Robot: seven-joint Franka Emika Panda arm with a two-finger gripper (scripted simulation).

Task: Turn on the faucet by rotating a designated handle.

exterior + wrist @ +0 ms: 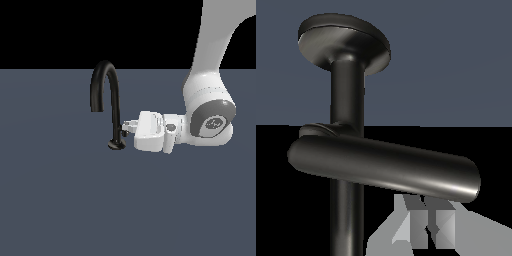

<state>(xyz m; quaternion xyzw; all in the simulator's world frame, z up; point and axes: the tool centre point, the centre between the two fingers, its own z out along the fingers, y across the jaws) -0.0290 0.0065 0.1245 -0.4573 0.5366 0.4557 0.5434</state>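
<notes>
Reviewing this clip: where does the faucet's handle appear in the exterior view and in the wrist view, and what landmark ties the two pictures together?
Exterior view: the handle is a small black stub low on the stem, right at the tips of the hand.
Wrist view: the handle is the thick dark bar crossing mid-frame.
Shared landmark: the faucet's round base with its stem.

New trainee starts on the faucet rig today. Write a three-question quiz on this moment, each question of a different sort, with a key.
1. True or false: the gripper comes at the faucet from above, fingers pointing down.
2. Multiple choice: in the exterior view, the gripper meets the faucet
A. at the top of the arch
B. low on the stem, just above the base
C. at the spout's open end
3. Fill in: in the wrist view the handle lies ______ the upright stem.

Key
1. False: it reaches in sideways from the exterior view's right.
2. B
3. across
</notes>
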